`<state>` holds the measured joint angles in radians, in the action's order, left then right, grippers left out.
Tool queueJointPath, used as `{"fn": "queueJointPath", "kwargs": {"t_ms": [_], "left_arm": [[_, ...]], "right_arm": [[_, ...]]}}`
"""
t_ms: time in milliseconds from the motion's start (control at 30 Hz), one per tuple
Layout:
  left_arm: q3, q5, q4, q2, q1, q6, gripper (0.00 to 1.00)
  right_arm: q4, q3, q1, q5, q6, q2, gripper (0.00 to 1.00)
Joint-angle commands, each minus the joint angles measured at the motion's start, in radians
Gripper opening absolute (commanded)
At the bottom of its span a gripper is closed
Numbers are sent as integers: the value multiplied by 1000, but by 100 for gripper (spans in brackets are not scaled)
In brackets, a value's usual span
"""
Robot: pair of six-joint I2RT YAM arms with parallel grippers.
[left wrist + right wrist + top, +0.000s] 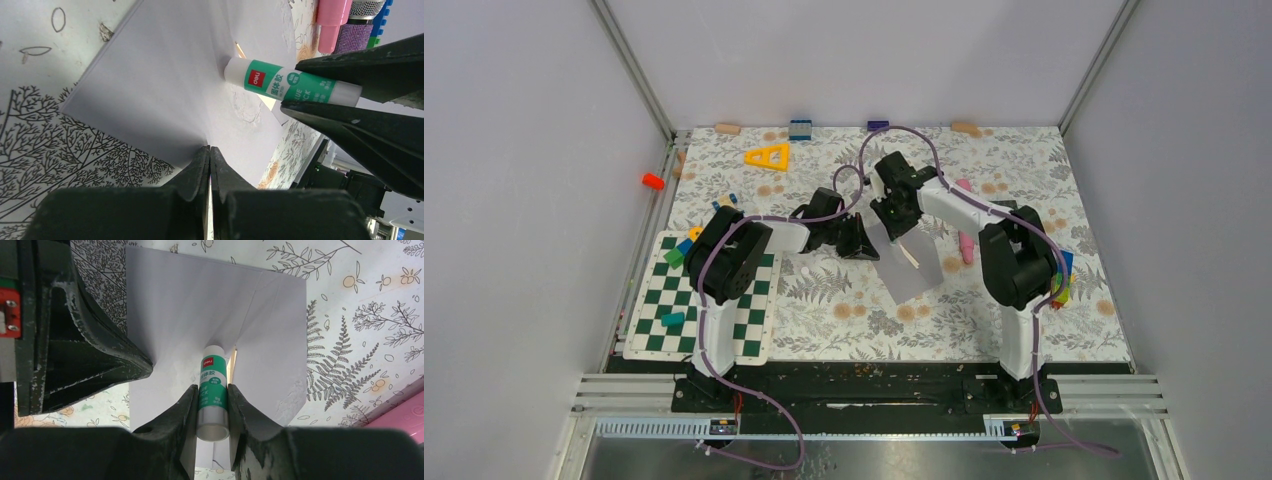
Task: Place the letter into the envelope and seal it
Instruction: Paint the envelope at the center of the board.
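Only wrist views, glue stick (213, 390), perhaps touching envelope (190, 305)

glue stick (213, 390) | checkerboard mat (749, 335), left | yellow triangle (753, 157), far | pink marker (965, 245), right | floral tablecloth (844, 310)

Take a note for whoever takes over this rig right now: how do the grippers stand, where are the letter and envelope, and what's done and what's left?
Left gripper: shut, pinching the paper of the grey envelope.
Right gripper: shut on the glue stick, whose far end is against the envelope.
Letter: nearly all inside the envelope; only a tan sliver shows at the opening.
Done: the letter looks inserted.
Left: probably finish the gluing, fold the flap down and press it shut.
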<state>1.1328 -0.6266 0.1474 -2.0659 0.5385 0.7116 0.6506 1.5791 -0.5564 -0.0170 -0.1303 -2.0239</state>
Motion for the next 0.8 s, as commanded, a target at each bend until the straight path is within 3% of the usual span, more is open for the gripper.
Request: {"fn": "queueJointPath", "kwargs": {"t_ms": [0, 767], "left_arm": [[15, 67, -38, -7, 17, -44, 0], [16, 116, -63, 13, 32, -58, 0]], "right_arm": [[32, -42, -14, 2, -49, 69, 0], [77, -159, -17, -144, -54, 150, 0]]}}
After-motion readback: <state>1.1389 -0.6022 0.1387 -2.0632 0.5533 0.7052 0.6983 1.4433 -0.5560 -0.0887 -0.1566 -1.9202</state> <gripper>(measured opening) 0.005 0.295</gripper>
